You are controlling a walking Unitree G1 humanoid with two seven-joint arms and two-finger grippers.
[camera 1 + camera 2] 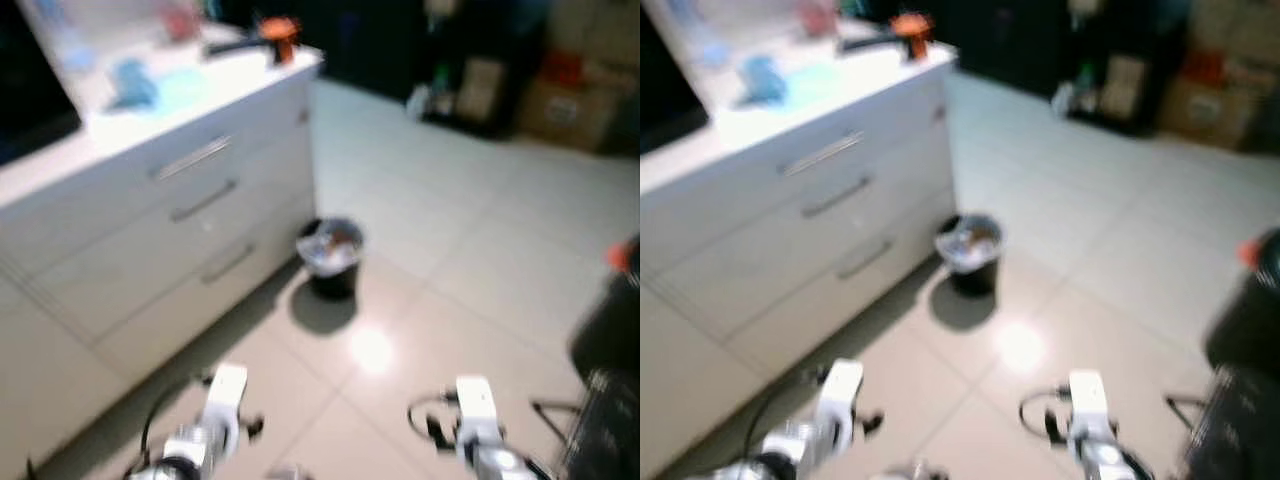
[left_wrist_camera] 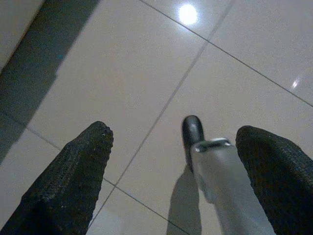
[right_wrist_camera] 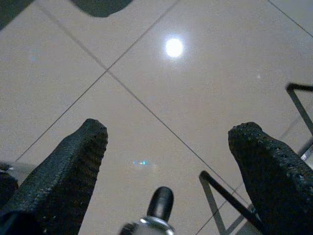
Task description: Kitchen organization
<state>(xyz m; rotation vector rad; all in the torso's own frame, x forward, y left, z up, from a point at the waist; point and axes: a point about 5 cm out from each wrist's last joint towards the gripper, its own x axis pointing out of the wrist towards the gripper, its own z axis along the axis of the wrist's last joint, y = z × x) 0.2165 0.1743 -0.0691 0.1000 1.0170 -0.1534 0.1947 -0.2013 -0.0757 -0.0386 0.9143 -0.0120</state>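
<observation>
Transit step, by the look of it: head views blurred, robot apparently walking across the tiled floor [image 1: 450, 230] with both arms hanging low. Left pincer [image 2: 171, 161] points at the floor, fingers [image 2: 73, 171] spread wide, nothing between them; the robot's own foot shows below. Right pincer [image 3: 166, 166] likewise wide open and empty over bare tile, a thin black frame [image 3: 220, 196] near it on the right. Task things sit on the white worktop [image 1: 230, 75] at far left: a blue item [image 1: 135, 85], an orange-topped object [image 1: 278, 38], something pink further back, all too blurred to identify. Drawers [image 1: 200, 205] with bar handles run below the top. Small black bin [image 1: 330, 255], full of crumpled waste, stands on the floor just beside the cabinet corner. Judgement: approach to the worktop is the step in hand. To do it well, turn left and square up to the drawer front, keep feet wide of the bin, let the view settle before picking a target, raise arms only once clear of the worktop edge. Dark bulky object [image 1: 610, 340] at near right; avoid swinging into it.
</observation>
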